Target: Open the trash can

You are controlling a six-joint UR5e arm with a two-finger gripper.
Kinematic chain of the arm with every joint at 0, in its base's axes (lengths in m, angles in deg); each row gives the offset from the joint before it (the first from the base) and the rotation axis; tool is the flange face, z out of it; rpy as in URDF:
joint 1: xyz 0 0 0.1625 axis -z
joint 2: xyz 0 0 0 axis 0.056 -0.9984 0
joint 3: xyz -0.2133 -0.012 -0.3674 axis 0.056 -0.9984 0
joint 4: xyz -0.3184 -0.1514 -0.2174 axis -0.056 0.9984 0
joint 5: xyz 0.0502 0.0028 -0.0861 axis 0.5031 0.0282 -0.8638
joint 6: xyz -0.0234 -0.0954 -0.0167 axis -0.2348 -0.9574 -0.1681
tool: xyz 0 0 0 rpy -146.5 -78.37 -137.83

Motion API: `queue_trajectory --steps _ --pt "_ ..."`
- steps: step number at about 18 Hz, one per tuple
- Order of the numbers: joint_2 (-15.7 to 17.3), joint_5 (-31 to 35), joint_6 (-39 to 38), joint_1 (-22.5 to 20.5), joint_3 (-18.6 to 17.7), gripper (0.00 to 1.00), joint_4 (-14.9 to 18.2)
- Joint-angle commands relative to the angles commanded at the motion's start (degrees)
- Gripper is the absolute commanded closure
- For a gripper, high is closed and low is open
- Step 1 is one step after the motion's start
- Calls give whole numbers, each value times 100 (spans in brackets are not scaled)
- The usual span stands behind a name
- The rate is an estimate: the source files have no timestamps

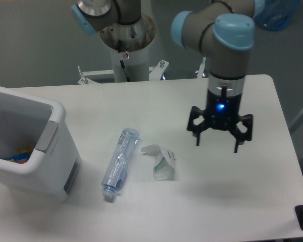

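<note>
A white counter (141, 212) fills most of the frame, seen from above. Nearest the viewer, at the lower left, stands the trash can (33, 169), a large white boxy bin with rounded corners; its top is open, showing the inside walls and a bit of colourful material at the bottom. A grey strip runs down its right rim and a grey panel sits on its right side. Just right of it, near the lower centre, a clear plastic bottle (120, 164) lies on its side, cap end toward the viewer. Beside the bottle, apart from it, lies a crumpled white wrapper (161, 162) with some green print. Farther back and to the right, the hand (219, 142) hangs above the counter, pointing down, its two black fingers spread wide and holding nothing; a blue light glows on the wrist above it. The grey and pale blue arm (227, 45) rises toward the top of the frame, where its base column (127, 45) stands behind the counter's far edge.
</note>
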State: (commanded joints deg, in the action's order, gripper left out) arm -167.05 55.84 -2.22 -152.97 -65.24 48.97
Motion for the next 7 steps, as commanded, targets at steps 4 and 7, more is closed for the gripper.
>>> queue_trajectory --steps 4,7 --pt "44 815 1160 -27 -351 0 9" --pt "35 1002 1321 -27 -466 0 0"
